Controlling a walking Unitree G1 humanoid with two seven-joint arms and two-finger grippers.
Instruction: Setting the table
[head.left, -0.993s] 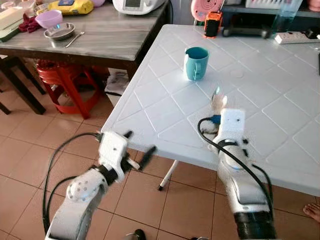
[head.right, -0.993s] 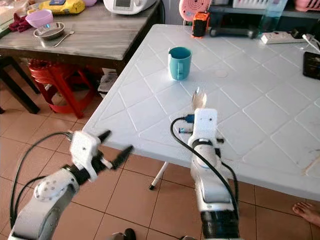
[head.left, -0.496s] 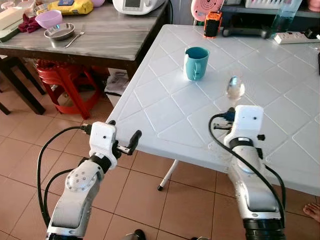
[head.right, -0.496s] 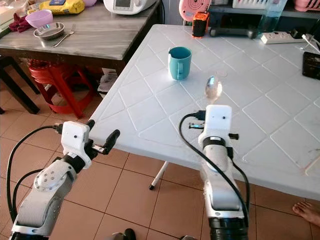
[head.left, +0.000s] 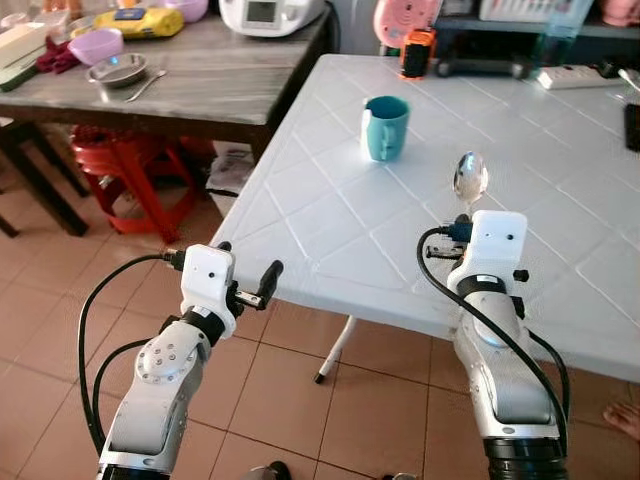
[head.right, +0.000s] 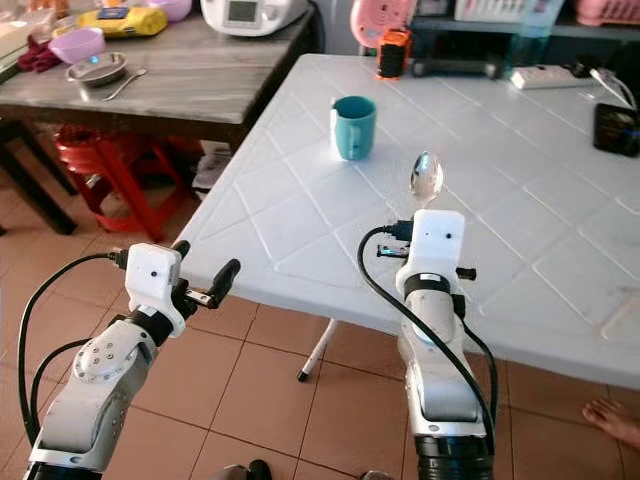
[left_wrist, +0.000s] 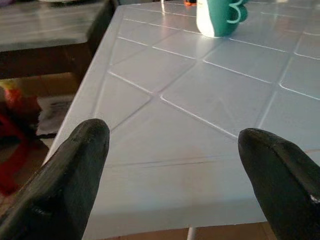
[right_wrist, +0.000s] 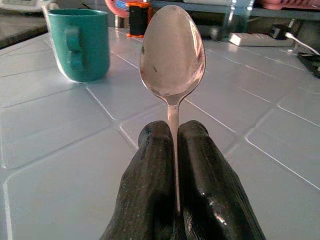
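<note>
Well to the left of the white table (head.left: 330, 215) stands a grey wooden table (head.left: 215, 75) that carries a purple bowl (head.left: 96, 45), a steel dish (head.left: 116, 70) with a utensil (head.left: 147, 84) lying beside it, a yellow packet (head.left: 140, 20) and a white appliance (head.left: 262, 12); a red stool (head.left: 120, 165) sits under it on the tiled floor (head.left: 60, 330). Just off the white table's near left corner the left gripper (head.left: 250, 287) hovers over the floor, its two black fingers (left_wrist: 67, 175) spread wide and holding nothing, aimed across the tabletop toward the mug. The teal mug (head.left: 384, 127) stands upright well in from that corner, its handle turned to the front edge of the white table. Past it, at the table's far edge, stands an orange-and-black gadget (head.left: 416, 53), with a pink round thing (head.left: 405, 15) behind it. Right of the mug and nearer the table's front edge, the right gripper (right_wrist: 175, 145) hangs above the tabletop with its fingers pressed together on the thin handle of a spoon (head.left: 469, 180). The spoon's long axis runs straight out along the fingers, bowl end pointing away from the robot toward the table's far side, and it is held clear of the surface. Further right along the far edge lies a white power strip (head.left: 580, 76); a bare foot (head.left: 622, 420) shows on the floor below the table's near right side
</note>
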